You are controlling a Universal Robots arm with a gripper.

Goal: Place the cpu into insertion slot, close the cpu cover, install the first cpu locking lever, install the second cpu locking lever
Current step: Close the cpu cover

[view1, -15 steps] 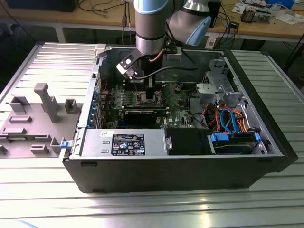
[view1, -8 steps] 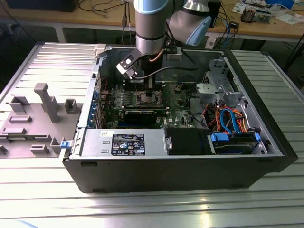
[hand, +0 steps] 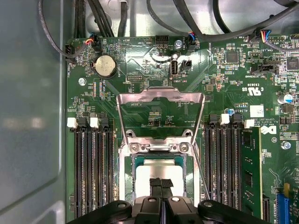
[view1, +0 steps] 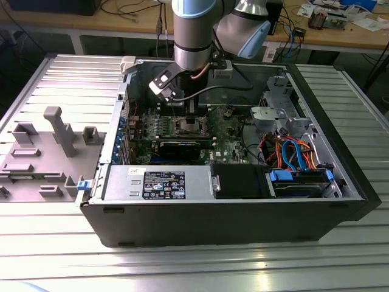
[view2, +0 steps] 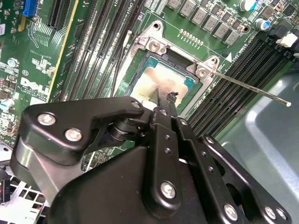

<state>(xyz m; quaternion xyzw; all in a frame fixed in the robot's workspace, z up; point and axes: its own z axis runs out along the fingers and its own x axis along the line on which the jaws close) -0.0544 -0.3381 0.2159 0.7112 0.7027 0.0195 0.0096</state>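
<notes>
So, exterior view: the gripper (view1: 192,111) dips into the computer case (view1: 243,219). Second wrist view: jaws together, tips at the cpu (view2: 159,79) lying in the insertion slot (view2: 152,44), likely pressing it home. First wrist view: the cpu cover (hand: 160,96) stands flipped up, so the slot is reachable.

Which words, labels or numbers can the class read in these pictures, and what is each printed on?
On the power supply, the label: print too small to read.
On the motherboard, the white lettering: too small to quote reliably.
On the motherboard, the white sticker: blurred.
On the cpu: nothing legible.
</notes>
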